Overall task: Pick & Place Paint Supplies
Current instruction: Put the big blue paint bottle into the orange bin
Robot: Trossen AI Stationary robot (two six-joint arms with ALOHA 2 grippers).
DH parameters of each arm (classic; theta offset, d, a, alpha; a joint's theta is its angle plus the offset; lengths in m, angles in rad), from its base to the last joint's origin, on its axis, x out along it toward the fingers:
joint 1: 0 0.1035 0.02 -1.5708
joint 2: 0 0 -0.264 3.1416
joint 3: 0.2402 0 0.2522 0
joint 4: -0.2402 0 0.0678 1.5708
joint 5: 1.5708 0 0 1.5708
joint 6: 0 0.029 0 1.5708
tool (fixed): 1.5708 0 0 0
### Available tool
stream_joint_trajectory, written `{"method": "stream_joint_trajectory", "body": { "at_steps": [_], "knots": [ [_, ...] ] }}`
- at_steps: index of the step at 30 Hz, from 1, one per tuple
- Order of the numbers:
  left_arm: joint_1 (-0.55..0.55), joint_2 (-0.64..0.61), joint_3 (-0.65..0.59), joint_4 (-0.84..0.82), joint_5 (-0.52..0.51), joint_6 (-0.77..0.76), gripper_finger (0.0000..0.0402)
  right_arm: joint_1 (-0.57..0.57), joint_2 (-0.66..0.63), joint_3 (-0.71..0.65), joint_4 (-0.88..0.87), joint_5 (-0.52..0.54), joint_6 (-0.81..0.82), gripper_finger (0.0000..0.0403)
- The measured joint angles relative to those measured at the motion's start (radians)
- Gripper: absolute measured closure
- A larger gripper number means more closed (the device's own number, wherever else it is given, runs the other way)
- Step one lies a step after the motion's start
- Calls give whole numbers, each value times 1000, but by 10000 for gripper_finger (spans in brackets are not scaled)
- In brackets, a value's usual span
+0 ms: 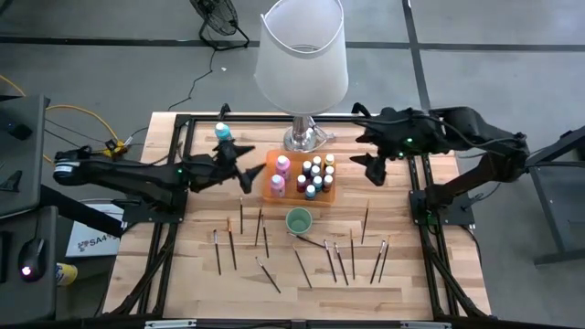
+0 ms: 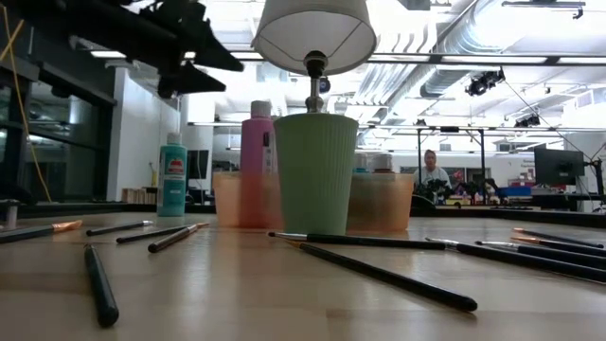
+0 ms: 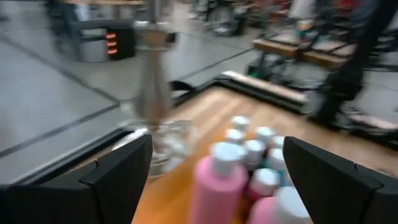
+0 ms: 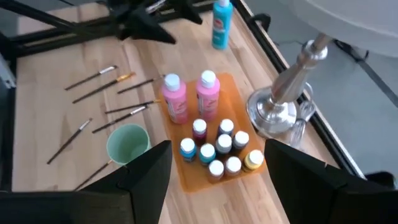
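Two pink bottles [image 4: 175, 99] are being kept upright in the orange tray [image 1: 274, 189], with small paint bottles [image 4: 217, 147] clustered beside them. The left gripper [image 1: 245, 168] is being held wide open, empty, just beside the tray. The right gripper [image 1: 373, 149], likewise spread and empty, is being held above the table near the lamp [image 1: 302, 64]. The bottles are judged light, rigid and slick, best gripped mid-body

Bright overhead light, blurred left-wrist view

Upright bottles [image 1: 311, 175], scattered flat brushes [image 1: 302, 269]
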Motion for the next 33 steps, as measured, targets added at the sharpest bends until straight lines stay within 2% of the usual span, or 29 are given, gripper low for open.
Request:
{"method": "stream_joint_trajectory", "body": {
  "at_steps": [4, 9, 12, 14, 17, 21, 25, 28, 33],
  "knots": [
    [28, -74, 62, -215, -69, -43, 48, -1, -104, -151, 128, -81, -22, 153],
    [132, -96, 157, -478, -62, -107, 48, 0, -259, -425, 345, -190, 8, 153],
    [220, -95, 214, -579, -1, -106, 48, 0, -345, -582, 483, -242, 73, 153],
    [276, -96, 254, -622, 32, -84, 48, 0, -396, -666, 570, -252, 122, 153],
    [363, -95, 331, -751, 13, -56, 48, 0, -462, -765, 655, -246, 198, 153],
    [504, -75, 448, -945, 5, -105, 48, 0, -520, -864, 707, -203, 313, 153],
    [632, -5, 550, -1124, 94, -107, 48, 0, -568, -953, 775, -196, 368, 153],
    [715, 71, 613, -1204, 223, -109, 48, -1, -601, -1037, 879, -180, 375, 153],
    [780, 191, 693, -1314, 351, -146, 48, -1, -646, -1131, 903, -172, 363, 153]
  ]
}}
